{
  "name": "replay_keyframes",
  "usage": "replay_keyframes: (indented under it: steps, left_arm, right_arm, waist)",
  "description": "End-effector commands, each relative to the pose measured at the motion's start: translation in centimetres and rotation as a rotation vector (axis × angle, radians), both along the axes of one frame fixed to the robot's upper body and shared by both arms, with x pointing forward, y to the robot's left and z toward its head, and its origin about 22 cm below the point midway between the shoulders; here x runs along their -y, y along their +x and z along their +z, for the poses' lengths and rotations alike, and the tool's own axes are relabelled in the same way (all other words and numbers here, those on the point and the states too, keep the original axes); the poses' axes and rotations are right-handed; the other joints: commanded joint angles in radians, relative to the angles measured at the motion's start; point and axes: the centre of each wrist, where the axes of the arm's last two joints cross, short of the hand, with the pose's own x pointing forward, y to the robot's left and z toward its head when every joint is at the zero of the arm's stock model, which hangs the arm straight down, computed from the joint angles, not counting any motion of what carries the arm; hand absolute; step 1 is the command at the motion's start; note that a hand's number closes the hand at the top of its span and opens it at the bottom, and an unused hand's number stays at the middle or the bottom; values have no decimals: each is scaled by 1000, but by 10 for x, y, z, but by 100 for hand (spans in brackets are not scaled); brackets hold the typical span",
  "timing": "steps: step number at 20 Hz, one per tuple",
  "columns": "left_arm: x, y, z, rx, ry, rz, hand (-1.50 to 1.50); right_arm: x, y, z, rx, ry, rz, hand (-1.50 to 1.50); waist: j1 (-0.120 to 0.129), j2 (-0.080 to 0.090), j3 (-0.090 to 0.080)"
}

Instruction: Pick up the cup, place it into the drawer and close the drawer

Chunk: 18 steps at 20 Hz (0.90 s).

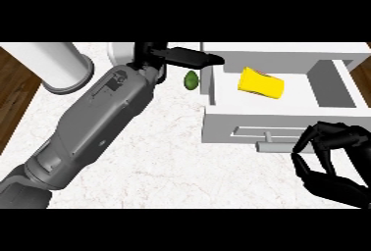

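The yellow cup lies on its side inside the open white drawer, in the left part. My left forearm crosses the counter diagonally, and my left hand is open, its straight fingers reaching over the drawer's far left corner, up and left of the cup. My right hand is at the lower right, just in front of the drawer's front panel. Its fingers are loosely bent with nothing between them, and their tips are close to the grey handle.
A small green fruit lies on the marble counter beside the drawer's left wall, under my left hand. A large white cylinder stands at the far left. The counter's left edge drops to a dark wooden floor.
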Motion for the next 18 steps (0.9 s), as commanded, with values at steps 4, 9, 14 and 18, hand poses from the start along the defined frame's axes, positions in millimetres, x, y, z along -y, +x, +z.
replay_keyframes:
  steps: [4,9,14,18]
  left_arm:
    - [-64,-14,-9,-20,-57,27,-150]
    - [-98,-31,-20,-42,-48,45,-150]
    - [-126,-49,-35,-41,-57,38,-150]
    - [-157,-51,-22,-14,-61,56,-150]
  right_arm:
    - [-28,22,-30,40,-164,-20,150]
    - [-29,32,-49,40,-406,-8,150]
    - [-53,54,-88,52,-609,-4,150]
    - [-51,86,-117,61,-692,-8,150]
  waist:
    - [9,3,0]
    - [20,2,0]
    - [25,7,1]
    - [21,12,1]
